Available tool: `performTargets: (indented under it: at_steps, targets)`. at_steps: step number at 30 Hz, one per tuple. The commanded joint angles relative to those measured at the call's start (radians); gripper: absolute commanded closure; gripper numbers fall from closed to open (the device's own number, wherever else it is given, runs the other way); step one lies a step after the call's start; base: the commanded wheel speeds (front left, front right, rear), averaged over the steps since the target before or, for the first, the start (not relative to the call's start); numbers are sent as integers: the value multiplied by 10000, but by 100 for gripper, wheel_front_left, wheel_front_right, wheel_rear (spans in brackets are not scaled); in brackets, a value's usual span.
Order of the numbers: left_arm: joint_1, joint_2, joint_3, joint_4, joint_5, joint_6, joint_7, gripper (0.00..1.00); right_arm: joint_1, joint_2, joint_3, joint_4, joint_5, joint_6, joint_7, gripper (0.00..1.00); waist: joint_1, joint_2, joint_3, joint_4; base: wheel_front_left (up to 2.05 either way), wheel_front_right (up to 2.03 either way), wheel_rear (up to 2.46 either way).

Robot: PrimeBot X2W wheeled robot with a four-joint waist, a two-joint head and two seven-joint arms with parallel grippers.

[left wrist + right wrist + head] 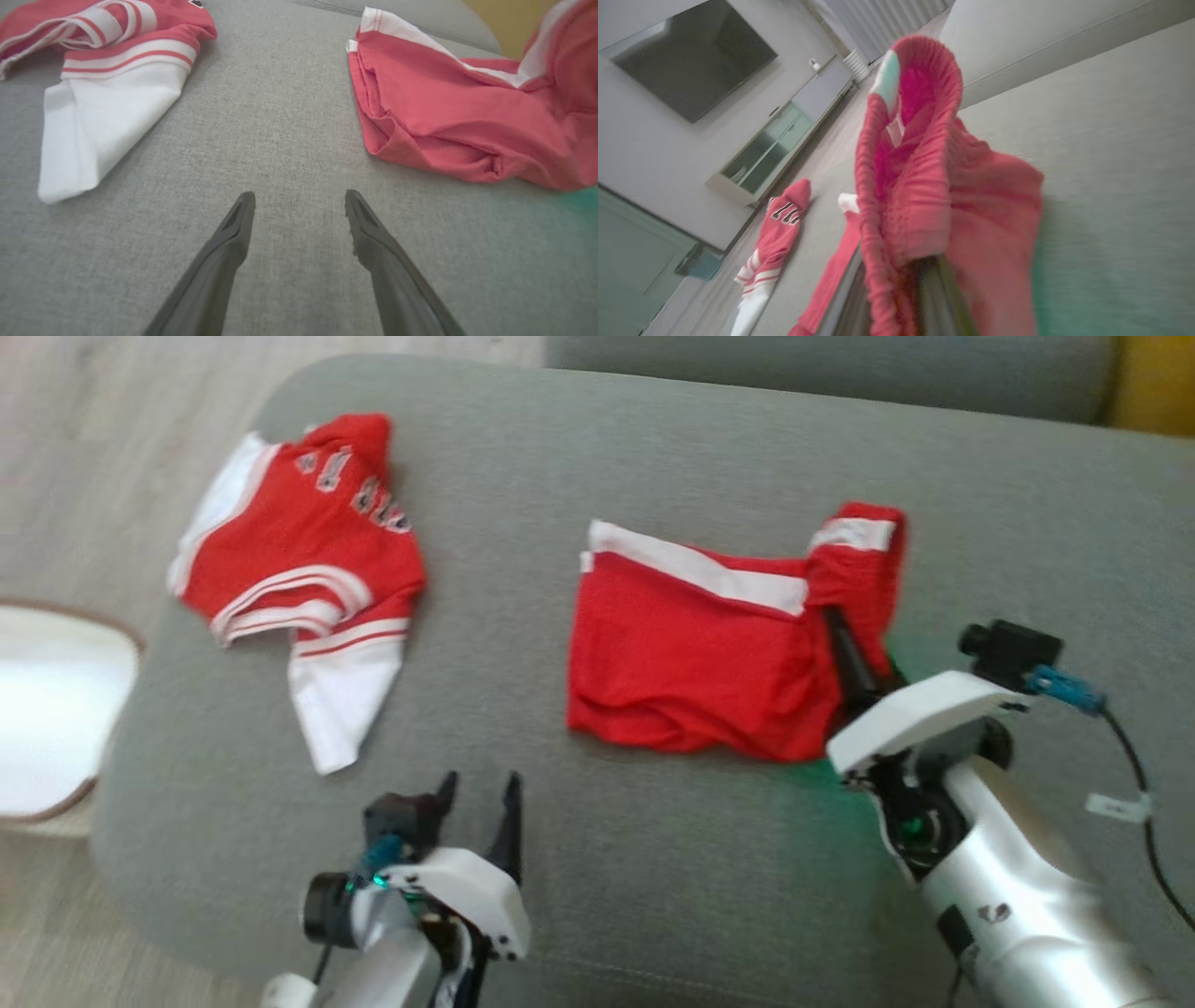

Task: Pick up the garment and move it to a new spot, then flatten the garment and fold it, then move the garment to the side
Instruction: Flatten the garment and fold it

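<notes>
A: Start on the left. What lies at ten o'clock in the head view?

B: A red-and-white jersey (pixel 299 560), crumpled on the grey sofa (pixel 653 877) and well apart from everything else. No gripper is near it, so I judge it isn't the piece in hand.

A: Any writing on it?

B: Dark-edged pale letters or numerals across the chest, too blurred and creased to read.

A: And at seven o'clock?

B: The left gripper (pixel 481 782). Its fingers are spread wide over bare sofa and hold nothing. It seems parked there, out of the way until the folding needs a second hand.

A: Where is the garment?

B: The red shorts (pixel 691 653), with a white stripe, lie just right of centre, towards three o'clock. They are bunched and partly doubled over. Most of the cloth rests on the sofa, and the right end is raised.

A: Raised by what?

B: The right gripper (pixel 843 639), reaching in from four o'clock and clenched on the gathered waistband. In the right wrist view the elastic edge stands in a loop above the fingers. The band is a firm edge to hold, so the waist end can be folded over onto the rest of the shorts.

A: Labels?

B: A small pale tag (pixel 895 130) inside the waistband, unreadable.
</notes>
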Motion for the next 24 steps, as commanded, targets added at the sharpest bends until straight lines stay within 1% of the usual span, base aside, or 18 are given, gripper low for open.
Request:
performTargets:
  at_steps: [1, 4, 8, 9, 10, 13, 16, 18, 20, 21, 23, 24]
  targets:
    - [-196, 151, 67, -193, 74, -13, -55, 0, -134, 161, 274, -427, -12, 67, 118, 100, 0, 0, -70, 636, 0, 0, 0]
    - [-216, 151, -173, -221, 59, 24, -55, 0, -240, 302, 502, -421, -330, 67, 268, 100, 0, 0, -74, 1245, 0, 0, 0]
    - [-186, 151, -699, -385, 57, -12, -55, 0, -497, 483, 588, 164, -945, 67, 196, 100, 0, 0, 6, 2050, 0, 0, 0]
    - [-170, 151, -849, -399, 17, -21, -55, 0, -560, 528, 621, 399, -1141, 67, 164, 55, 0, 0, 9, 2194, 0, 0, 0]
    - [-166, 151, -961, -427, -38, 3, -55, 0, -642, 577, 610, 619, -1329, 67, 47, 0, 0, 0, 32, 2317, 0, 0, 0]
    - [-153, 151, -1187, -505, -158, 164, -55, 0, -855, 773, 517, 1074, -1621, 67, -450, 0, 0, 0, 96, 2519, 0, 0, 0]
    - [-213, 151, -1452, -377, -22, 270, -55, 0, -954, 892, 536, 1299, -1866, 67, -825, 0, 0, 0, 105, 2468, 0, 0, 0]
    - [-267, 151, -1396, -375, -48, 374, -55, 0, -1012, 891, 550, 1378, -2267, 67, -1062, 0, 0, 0, 78, 2302, 0, 0, 0]
    - [-339, 151, -1242, -465, -22, 488, -55, 0, -989, 869, 260, 1431, -2567, 67, -1195, 0, 0, 0, 62, 2071, 0, 0, 0]
    - [-339, 151, -1242, -465, -22, 488, -55, 0, -989, 869, 260, 1431, -2567, 67, -1195, 0, 0, 0, 62, 2071, 0, 0, 0]
    - [-409, 151, -1119, -583, 118, 541, -55, 0, -955, 762, -203, 1348, -3035, 67, -1241, 0, 0, 0, 66, 1787, 0, 0, 0]
    - [-442, 151, -1046, -633, 218, 570, -55, 0, -873, 752, -628, 1188, -3219, 67, -1246, 0, 0, 0, 65, 1604, 0, 0, 0]
